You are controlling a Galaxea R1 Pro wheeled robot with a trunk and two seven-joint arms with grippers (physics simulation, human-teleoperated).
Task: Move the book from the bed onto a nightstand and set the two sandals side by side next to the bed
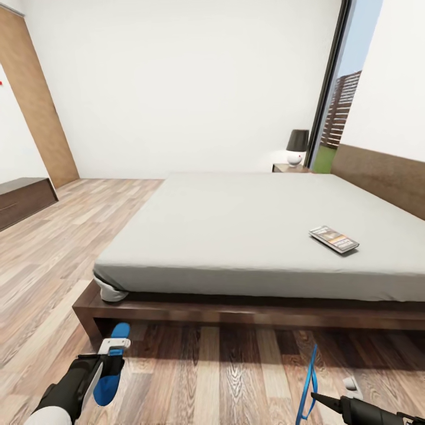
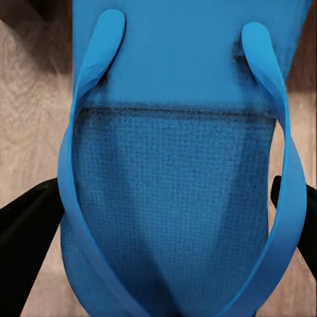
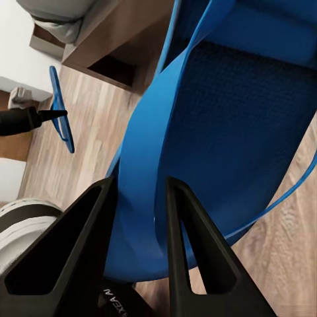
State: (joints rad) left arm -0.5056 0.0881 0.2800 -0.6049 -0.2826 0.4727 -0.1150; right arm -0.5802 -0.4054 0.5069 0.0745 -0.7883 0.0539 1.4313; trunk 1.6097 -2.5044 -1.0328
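White-walled bedroom, wood-plank floor (image 1: 53, 260): the left gripper (image 1: 109, 357) is clamped on one flat bright blue sandal (image 1: 112, 369), held above the floor in front of the low dark-brown bed frame (image 1: 236, 310). The small dark-covered paperback with the orange band (image 1: 334, 239) lies on the pale grey mattress (image 1: 236, 230), right of centre. The right gripper (image 3: 135, 198) pinches the second blue sandal (image 1: 307, 383) edge-on above the floor.

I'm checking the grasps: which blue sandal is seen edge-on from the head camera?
The flat bright blue sandal in the right gripper; it appears as a thin upright sliver, whereas the left gripper's sandal shows its broad face.

Bright even daylight, soft shadow under bed (image 1: 236, 310), wide-angle edge stretch, wrist close-ups slightly blurry.
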